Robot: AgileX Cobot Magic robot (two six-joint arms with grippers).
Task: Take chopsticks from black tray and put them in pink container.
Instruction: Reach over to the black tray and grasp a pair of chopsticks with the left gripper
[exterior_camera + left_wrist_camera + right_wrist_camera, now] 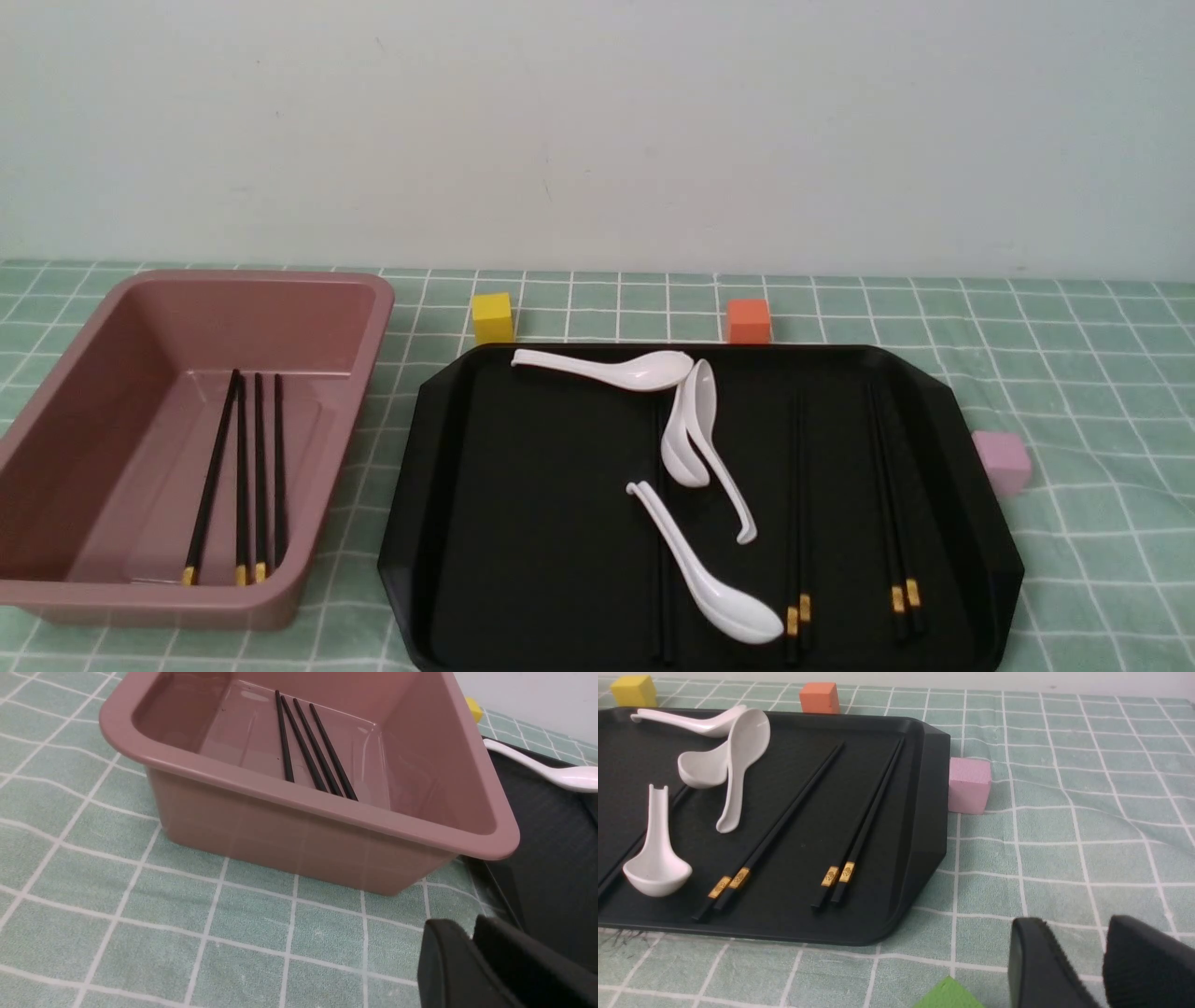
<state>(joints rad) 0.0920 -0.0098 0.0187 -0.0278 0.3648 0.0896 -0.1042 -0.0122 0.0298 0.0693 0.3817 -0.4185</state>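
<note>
A green checked tablecloth [1102, 392] fills the lower half of the front view under a pale wall [597, 121]. The black tray [523, 523] takes up the lower centre and right of that view. The pink bin [140, 308] sits at the left, just beside the tray and not touching it. Four white spoons [607, 367] lie in the middle of the tray: one flat along its upper edge, two overlapping below it, and one slanting toward the lower edge. Four chopsticks [243, 476] lie side by side on the floor of the bin, gold bands toward the bottom of the frame. Further pairs are still in the tray: one just right of the spoons [798, 523] and one nearer the right rim [892, 513]. Dark sticks also run under the lowest spoon. A yellow cube [492, 317] and an orange cube [749, 320] stand on the cloth just above the tray's upper edge, and a pink cube [1002, 461] sits close against its right rim. A green block [948, 996] pokes in at the bottom of the right wrist view. The left gripper [467, 924] hangs over the cloth in the lower right of its view, fingers slightly apart and empty. The right gripper [1083, 919] holds nothing, and its fingers are part open.
</note>
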